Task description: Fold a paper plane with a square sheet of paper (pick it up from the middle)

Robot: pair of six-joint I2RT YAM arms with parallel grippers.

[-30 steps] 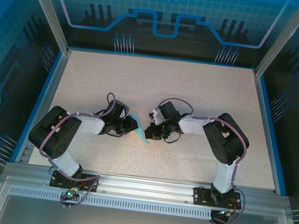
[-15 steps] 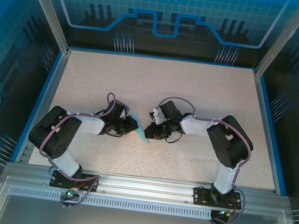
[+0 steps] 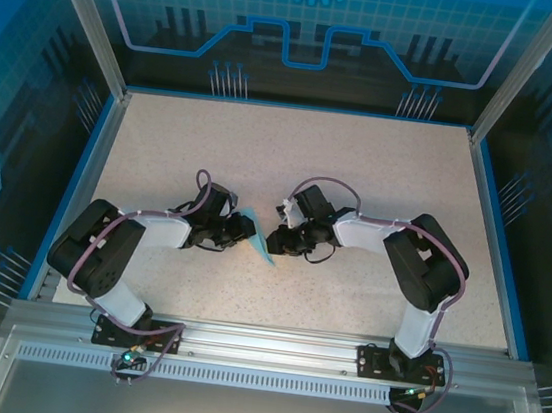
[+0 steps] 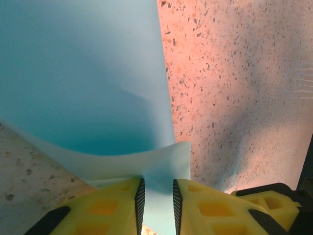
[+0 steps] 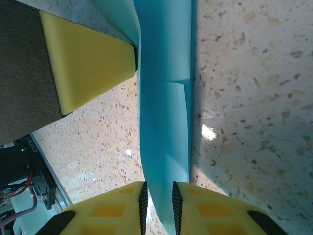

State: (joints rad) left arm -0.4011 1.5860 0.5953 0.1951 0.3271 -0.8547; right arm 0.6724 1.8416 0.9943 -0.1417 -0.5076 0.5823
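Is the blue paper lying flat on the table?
No, the paper curves up off the table into the gap between the fingers of the left gripper.

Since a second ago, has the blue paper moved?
No. The paper lies just as far from the front rail as before.

Both arms are folded inward and held low. The left gripper (image 4: 156, 188) and right gripper (image 5: 157, 191) are faced tip to tip, close together, each with jaws narrowly parted.
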